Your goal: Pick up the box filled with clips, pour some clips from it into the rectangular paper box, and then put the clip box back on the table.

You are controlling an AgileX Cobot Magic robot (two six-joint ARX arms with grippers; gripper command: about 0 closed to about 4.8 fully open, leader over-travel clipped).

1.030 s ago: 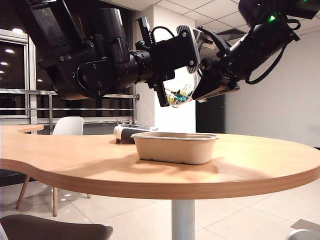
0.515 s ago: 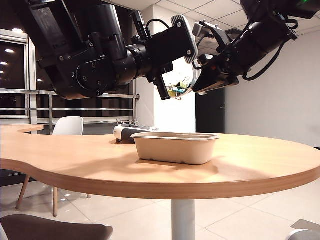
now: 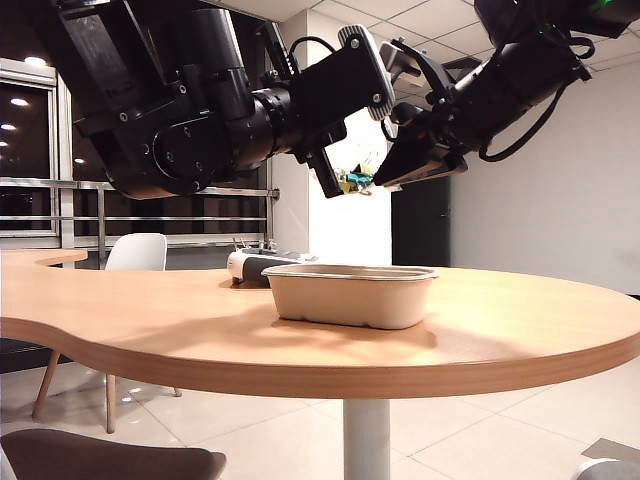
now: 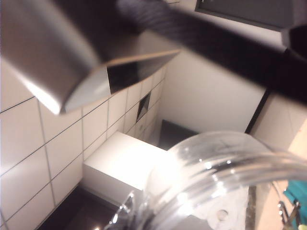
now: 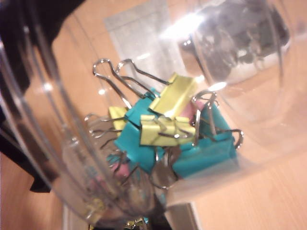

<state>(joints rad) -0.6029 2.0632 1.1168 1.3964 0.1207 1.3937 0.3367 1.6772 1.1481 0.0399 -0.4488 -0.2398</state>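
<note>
The box filled with clips (image 3: 368, 160), a clear round jar, hangs tilted high above the rectangular paper box (image 3: 350, 297), which rests on the table (image 3: 500, 340). My right gripper (image 3: 392, 178) is shut on the jar from the right. Through the clear wall (image 5: 57, 158) I see yellow, teal and pink clips (image 5: 177, 124) heaped at the low side; they also show as a small colourful cluster (image 3: 352, 184). My left gripper (image 3: 335, 180) is shut right beside the jar's rim (image 4: 216, 163); whether it pinches the rim is hidden.
A dark grey-white device (image 3: 255, 266) lies on the table behind the tray. A white chair (image 3: 137, 252) stands beyond the table's left side, and a dark seat (image 3: 100, 460) is at the lower left. Both arms' bulky bodies fill the space above the tray.
Both wrists have tipped, and the jar has tilted further and risen slightly. The clips have slid toward its lower edge. The right gripper now points more steeply down to the left.
</note>
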